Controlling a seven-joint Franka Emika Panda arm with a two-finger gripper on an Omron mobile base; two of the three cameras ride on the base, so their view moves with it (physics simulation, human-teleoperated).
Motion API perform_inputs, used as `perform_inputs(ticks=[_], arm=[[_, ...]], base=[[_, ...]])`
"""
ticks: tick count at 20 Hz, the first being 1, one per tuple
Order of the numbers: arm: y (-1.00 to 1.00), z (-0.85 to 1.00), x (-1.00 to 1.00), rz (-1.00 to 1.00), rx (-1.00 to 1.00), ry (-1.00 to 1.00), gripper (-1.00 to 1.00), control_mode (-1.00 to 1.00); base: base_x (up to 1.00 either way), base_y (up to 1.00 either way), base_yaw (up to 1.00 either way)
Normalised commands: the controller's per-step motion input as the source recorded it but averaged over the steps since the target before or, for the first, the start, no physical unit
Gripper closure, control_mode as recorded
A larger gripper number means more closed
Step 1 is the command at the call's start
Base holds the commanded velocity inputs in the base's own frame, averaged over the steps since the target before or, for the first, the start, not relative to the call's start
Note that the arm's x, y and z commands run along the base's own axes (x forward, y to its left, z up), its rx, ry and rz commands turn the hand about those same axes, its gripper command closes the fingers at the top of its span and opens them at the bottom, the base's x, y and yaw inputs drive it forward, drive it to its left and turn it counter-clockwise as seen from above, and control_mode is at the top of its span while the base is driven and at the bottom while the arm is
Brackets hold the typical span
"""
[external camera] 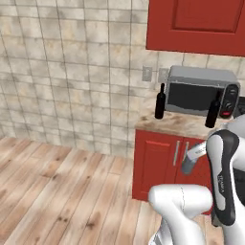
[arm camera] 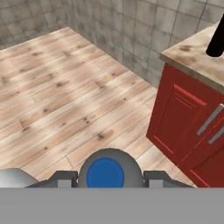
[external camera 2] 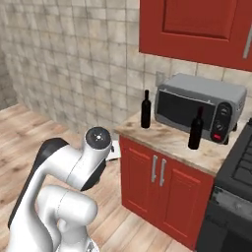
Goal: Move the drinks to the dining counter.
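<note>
1. Two black wine bottles stand upright on the narrow marbled countertop [external camera 2: 172,142]. The left bottle [external camera: 160,101] [external camera 2: 145,109] [arm camera: 216,43] is near the counter's left end, the right bottle [external camera: 213,109] [external camera 2: 196,128] toward its front edge.
2. A grey microwave [external camera: 201,91] [external camera 2: 199,108] sits behind them against the tiled wall.
3. Wooden floor [arm camera: 65,96] lies open to the left of the red cabinet [external camera 2: 160,189].
4. A round blue object [arm camera: 105,174] sits low in the hand view where the fingertips would show; I cannot tell whether the gripper holds it, or how wide it stands.

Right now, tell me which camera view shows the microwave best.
The right base view: the microwave shows whole, with door, control panel and top, one wine bottle in front. In the left base view its right end is just inside the frame edge.
</note>
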Motion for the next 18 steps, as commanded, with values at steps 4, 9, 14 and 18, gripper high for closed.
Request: perform_inputs(ticks=[4,9,14,18], arm=[[0.00,0.00,0.00,0.00,0.00,0.00,1.00,1.00],[0.00,0.00,0.00,0.00,0.00,0.00,1.00,1.00],[0.00,0.00,0.00,0.00,0.00,0.00,1.00,1.00],[0.00,0.00,0.00,0.00,0.00,0.00,1.00,1.00]], base=[[-0.13,0.00,0.60],[-0.08,0.00,0.63],[-0.09,0.04,0.67],[-0.13,0.05,0.68]])
